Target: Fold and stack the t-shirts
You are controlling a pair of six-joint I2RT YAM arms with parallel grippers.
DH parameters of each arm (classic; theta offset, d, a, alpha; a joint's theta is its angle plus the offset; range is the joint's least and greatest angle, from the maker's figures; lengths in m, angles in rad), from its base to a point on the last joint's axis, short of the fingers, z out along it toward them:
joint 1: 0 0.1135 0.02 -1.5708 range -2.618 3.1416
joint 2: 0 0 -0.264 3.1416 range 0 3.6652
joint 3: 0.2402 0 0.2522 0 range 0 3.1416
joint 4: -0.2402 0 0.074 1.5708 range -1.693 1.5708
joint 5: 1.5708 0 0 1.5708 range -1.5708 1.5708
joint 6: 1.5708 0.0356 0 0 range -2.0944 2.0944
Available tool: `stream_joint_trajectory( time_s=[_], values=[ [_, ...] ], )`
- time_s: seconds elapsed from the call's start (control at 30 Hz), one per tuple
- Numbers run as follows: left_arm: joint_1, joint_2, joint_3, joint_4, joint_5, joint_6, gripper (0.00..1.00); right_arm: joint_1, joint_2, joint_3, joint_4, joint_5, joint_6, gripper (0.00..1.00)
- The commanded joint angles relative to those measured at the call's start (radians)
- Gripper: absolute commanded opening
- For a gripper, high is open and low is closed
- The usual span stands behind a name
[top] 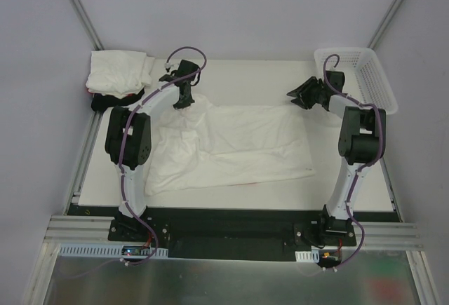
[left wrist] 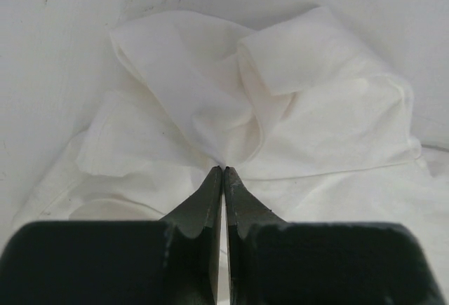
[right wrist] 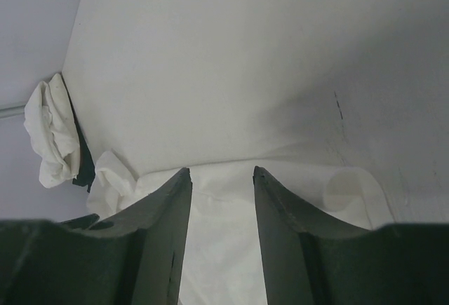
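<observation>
At the 10 o'clock corner of the tabletop (top: 245,73) sits a pile of white t-shirts (top: 119,72), loosely folded and bunched, with a black shirt (top: 104,102) showing under its near edge. From the right wrist camera the same pile (right wrist: 49,126) appears as a crumpled white heap at 9 o'clock.

The left arm (top: 130,137) reaches towards 12 o'clock, and the left jaws come down on the 10 o'clock corner of the spread white t-shirt (top: 238,144). In the left wrist view the two tips are pressed together on a pinch of that shirt (left wrist: 231,102), and wrinkles run in towards the tips.

The spread shirt lies across the middle of the tabletop, flat on its 3 o'clock side and rumpled on its 9 o'clock side beside the left arm.

The right arm (top: 361,137) bends in from 3 o'clock. The right jaws stand apart, just off the shirt's 2 o'clock corner and holding nothing; the right wrist view shows the shirt's edge (right wrist: 221,200) in the gap between them.

A white mesh basket (top: 365,73) stands at the 2 o'clock corner.
</observation>
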Motion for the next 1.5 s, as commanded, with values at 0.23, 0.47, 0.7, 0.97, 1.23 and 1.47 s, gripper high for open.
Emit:
stream_joint_trajectory(
  time_s=[0.23,0.47,0.7,0.97,1.23,1.47],
  values=[
    [-0.009,-0.081,0.070,-0.006,-0.032,0.036,0.00,-0.115,-0.012,-0.031,-0.106,0.071,-0.055,0.44],
    [-0.007,-0.104,0.036,-0.003,-0.049,0.039,0.00,-0.129,-0.129,-0.102,-0.139,0.108,-0.091,0.44],
    [-0.007,-0.104,0.024,0.012,-0.043,0.036,0.00,-0.105,-0.270,-0.214,-0.111,0.100,-0.039,0.44],
    [-0.004,-0.087,0.059,0.032,-0.042,0.033,0.00,-0.094,-0.293,-0.229,-0.191,0.169,-0.120,0.44],
    [0.000,-0.119,0.053,0.033,-0.052,0.044,0.00,-0.105,-0.166,-0.107,-0.182,0.148,-0.138,0.42],
    [0.016,-0.146,0.008,0.056,-0.045,0.041,0.00,-0.112,-0.075,-0.035,-0.160,0.171,-0.145,0.41]
  ],
)
